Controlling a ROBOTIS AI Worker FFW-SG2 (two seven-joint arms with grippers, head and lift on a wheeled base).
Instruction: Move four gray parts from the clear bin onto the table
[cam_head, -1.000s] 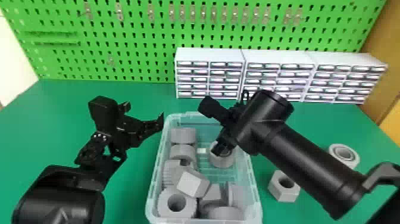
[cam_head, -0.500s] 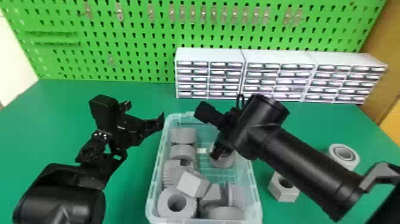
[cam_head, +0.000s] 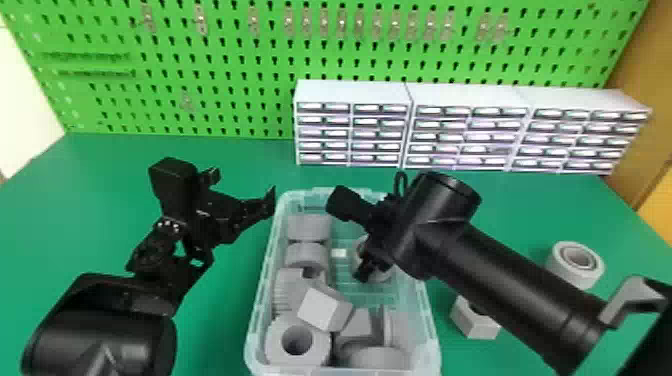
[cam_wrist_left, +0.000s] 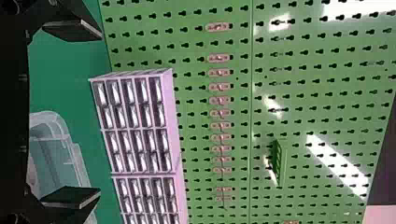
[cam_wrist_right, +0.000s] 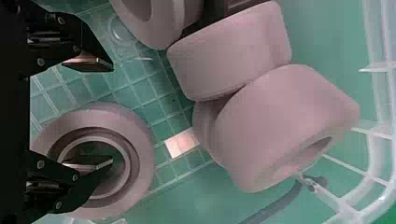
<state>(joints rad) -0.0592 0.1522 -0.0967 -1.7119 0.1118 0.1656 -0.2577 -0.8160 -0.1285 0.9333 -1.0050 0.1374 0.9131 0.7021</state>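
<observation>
I have my right arm slanting in from four o'clock in the head view, its wrist bent so the right claw (cam_head: 367, 261) points down into the clear bin (cam_head: 431, 325) at the bin's one o'clock. My left arm rises from seven o'clock, and its left claw (cam_head: 242, 190) hangs just outside the bin at ten o'clock, spread, with nothing between the tips.

Through the right wrist camera I see the right claw (cam_wrist_right: 112, 114) spread too, pinching nothing. A gray ring (cam_wrist_right: 142, 154) lies beneath it on the bin's floor: one finger is over the ring's hole, the other is out past the rim. I can't tell whether either one touches it.

The ring is smooth and matte, with a stepped inner lip around its round hole. Two plain, round-sided parts (cam_head: 309, 227) sit at the bin's eleven o'clock; toward seven o'clock I have a ribbed piece (cam_head: 287, 292) and a thick cylinder (cam_head: 297, 361) with a round bore, a flat-faced block (cam_head: 325, 307) leaning beside them. The bin is see-through plastic with a gridded floor. Outside it, on the green surface (cam_head: 235, 155), a stepped ring (cam_head: 565, 272) lies toward three o'clock and a hexagonal nut (cam_head: 472, 325) between three and four.
</observation>
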